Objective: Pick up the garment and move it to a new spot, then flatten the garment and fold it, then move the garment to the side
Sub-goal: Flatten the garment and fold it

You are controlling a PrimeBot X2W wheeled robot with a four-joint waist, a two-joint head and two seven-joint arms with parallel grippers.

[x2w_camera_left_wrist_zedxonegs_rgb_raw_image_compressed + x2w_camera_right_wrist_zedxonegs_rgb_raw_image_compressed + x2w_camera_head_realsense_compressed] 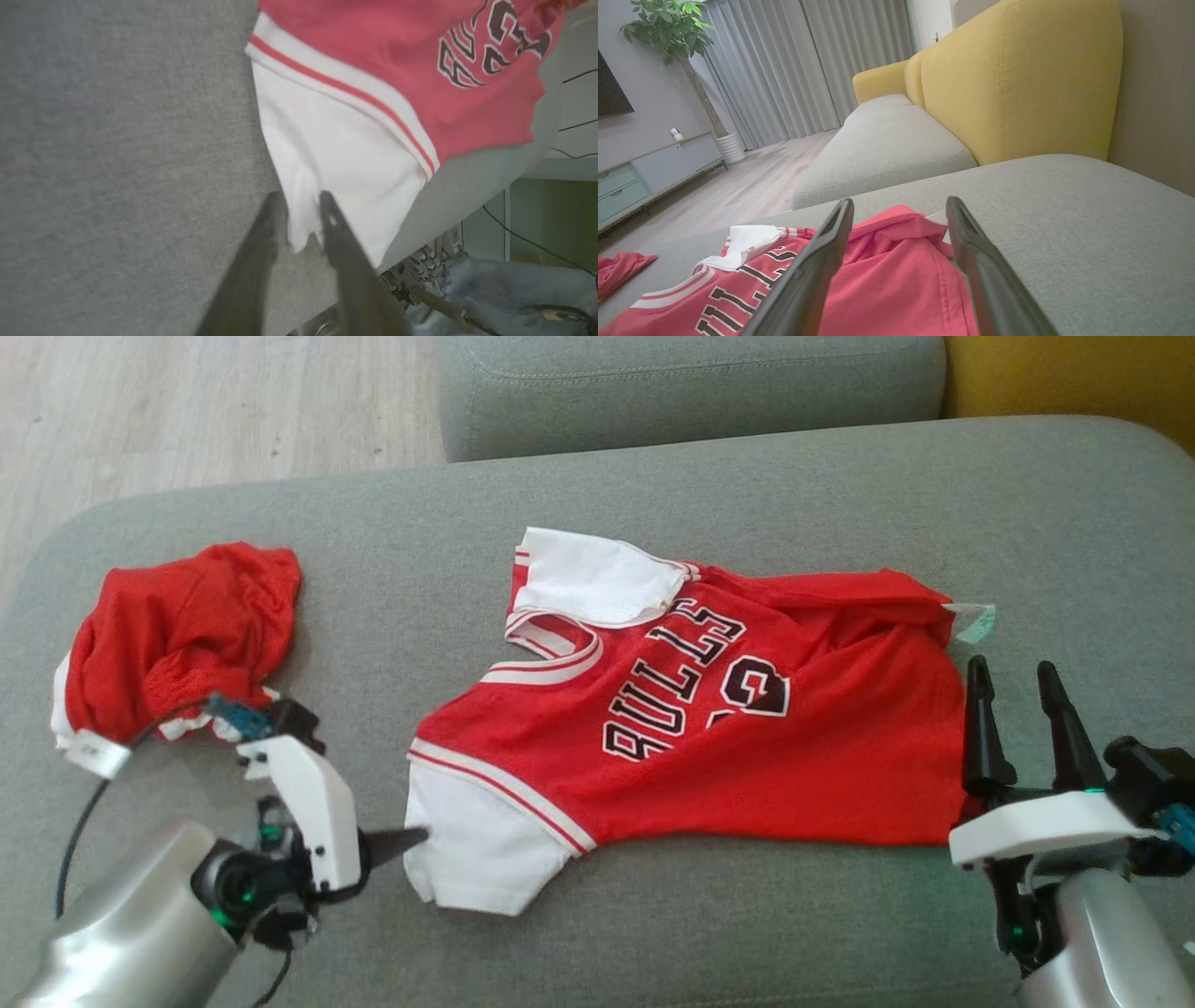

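Observation:
The garment [709, 728] is a red jersey with black lettering and white sleeves, lying spread out on the grey sofa cushion [653, 933]. My left gripper [415, 838] comes in from the lower left, its tips at the edge of the white sleeve [476, 849]. In the left wrist view the left gripper [300, 198] has its fingers a little apart, with a raised ridge of white sleeve [341, 154] between them. My right gripper [1011, 667] stands open at the garment's right hem, fingers pointing up. In the right wrist view the right gripper [900, 203] holds nothing, with red cloth [896, 275] lying below it.
A second crumpled red cloth [182, 635] lies at the cushion's left end, a cable [79, 821] looping in front of it. Another grey cushion [691, 387] and a yellow backrest [1017, 79] lie beyond. Wooden floor [187, 411] is at the far left.

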